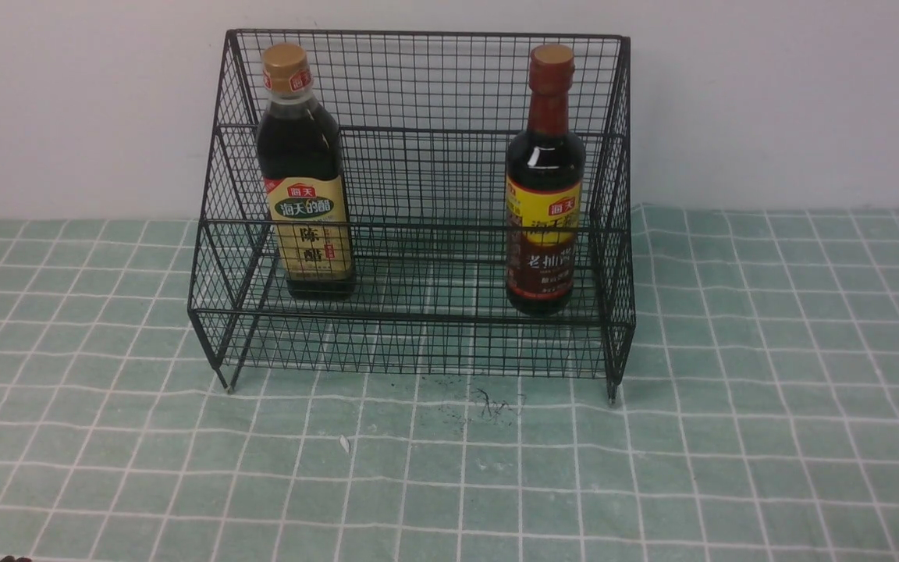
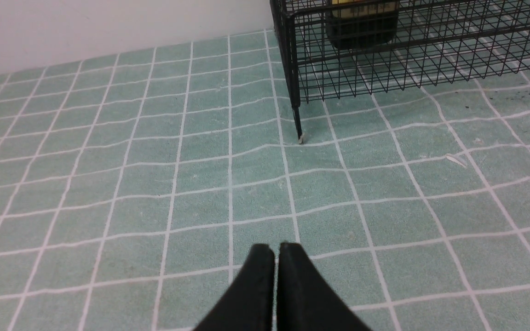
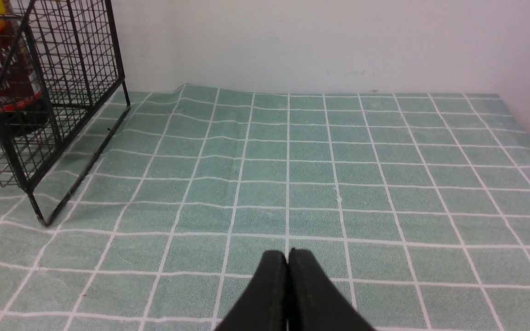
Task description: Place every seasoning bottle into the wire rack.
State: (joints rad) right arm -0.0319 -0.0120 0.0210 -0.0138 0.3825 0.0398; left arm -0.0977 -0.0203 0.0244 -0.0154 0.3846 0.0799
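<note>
Green checked cloth w/ white grid lines covers the whole table, running back to a plain pale wall; cloth is a bit rippled near the rack's right rear. Black wire rack sits mid-table toward the wall, tall mesh back, sloping sides, short feet on the cloth. Both bottles stand upright inside it, on the lower shelf, well apart. Squarish bottle w/ tan cap and beige label is at the rack's left end, close to the left side mesh; round bottle w/ long red-brown neck and yellow-and-brown label is at the right end, just beside the right side mesh. Neither leans, nothing touching them but the shelf. My left gripper hangs over bare cloth in front of the rack's left front foot, apart from it; fingers pressed together, holding nothing. My right gripper is over bare cloth out to the right of the rack, well clear of it; fingers also pinched closed, empty. Small stuff: dark specks and a scribble-like mark on the cloth just in front of the rack, plus a tiny white scrap a little nearer me.
</note>
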